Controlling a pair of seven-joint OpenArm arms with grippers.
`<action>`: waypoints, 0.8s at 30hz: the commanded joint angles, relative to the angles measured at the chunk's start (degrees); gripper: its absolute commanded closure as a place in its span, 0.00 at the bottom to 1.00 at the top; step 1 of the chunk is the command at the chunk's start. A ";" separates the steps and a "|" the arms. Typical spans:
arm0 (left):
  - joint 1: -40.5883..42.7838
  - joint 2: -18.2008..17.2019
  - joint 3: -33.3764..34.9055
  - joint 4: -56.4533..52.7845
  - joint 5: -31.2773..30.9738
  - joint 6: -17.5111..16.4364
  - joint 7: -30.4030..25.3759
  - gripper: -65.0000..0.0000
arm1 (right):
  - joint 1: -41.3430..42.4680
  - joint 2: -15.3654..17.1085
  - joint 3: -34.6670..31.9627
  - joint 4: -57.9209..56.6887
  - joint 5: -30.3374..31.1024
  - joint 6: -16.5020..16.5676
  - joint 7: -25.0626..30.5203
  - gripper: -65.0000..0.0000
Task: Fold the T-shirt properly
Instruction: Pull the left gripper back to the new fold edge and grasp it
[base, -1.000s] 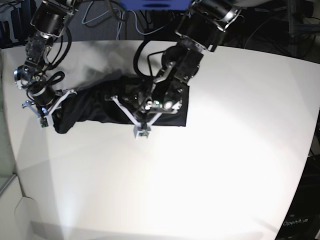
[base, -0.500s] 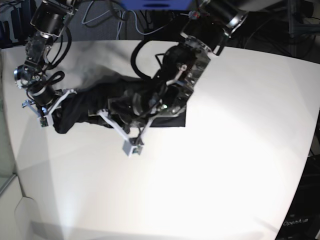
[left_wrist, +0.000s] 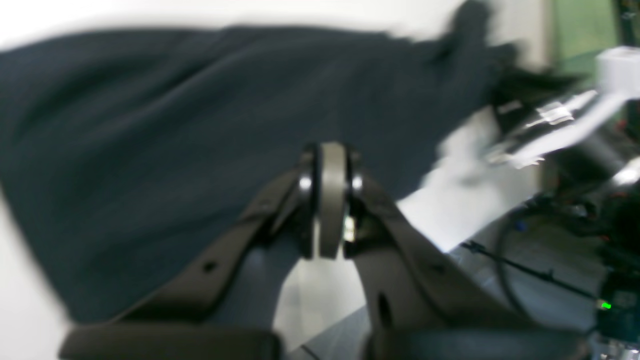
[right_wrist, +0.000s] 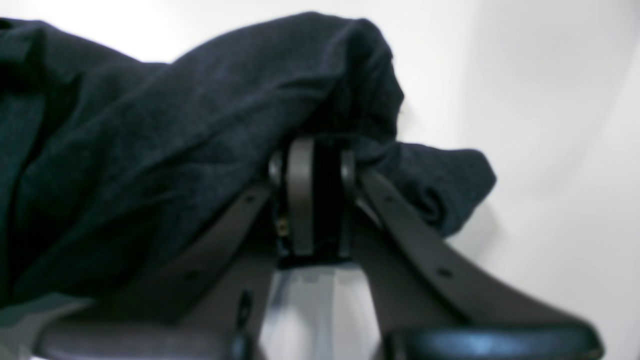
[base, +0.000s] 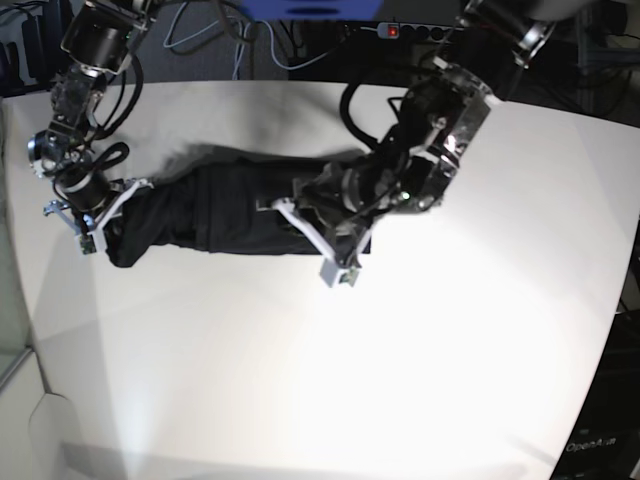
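The black T-shirt (base: 215, 215) lies as a long, bunched band across the back of the white table (base: 400, 380). At its left end, my right gripper (base: 88, 238) is shut on the cloth. In the right wrist view the dark fabric (right_wrist: 150, 125) drapes over and fills the gap between the closed tips (right_wrist: 315, 165). My left gripper (base: 338, 272) is shut and holds nothing. It hangs at the near edge of the shirt's right part. In the blurred left wrist view its tips (left_wrist: 330, 200) press together, with the shirt (left_wrist: 200, 125) spread beyond them.
Black cables (base: 200, 35) and a power strip with a red light (base: 400, 30) run behind the table's back edge. Dark equipment (base: 610, 430) stands off the right side. White tabletop stretches in front of the shirt.
My left arm has swung to the right and lifted off the middle of the shirt, its shut gripper going along. The right gripper has kept its place and its hold.
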 joint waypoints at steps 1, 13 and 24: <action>-0.68 -0.09 -1.56 1.60 -0.55 -0.50 -1.19 0.99 | 0.45 0.64 0.04 0.42 -0.64 0.14 -0.70 0.92; 2.66 -2.02 -11.06 4.15 -0.55 -0.67 -0.40 0.99 | 0.53 0.64 0.04 0.42 -0.64 0.14 -0.70 0.92; 2.39 -2.11 -10.97 -4.55 0.07 -0.76 -1.19 0.99 | 0.62 0.64 0.04 0.42 -0.64 0.14 -0.70 0.92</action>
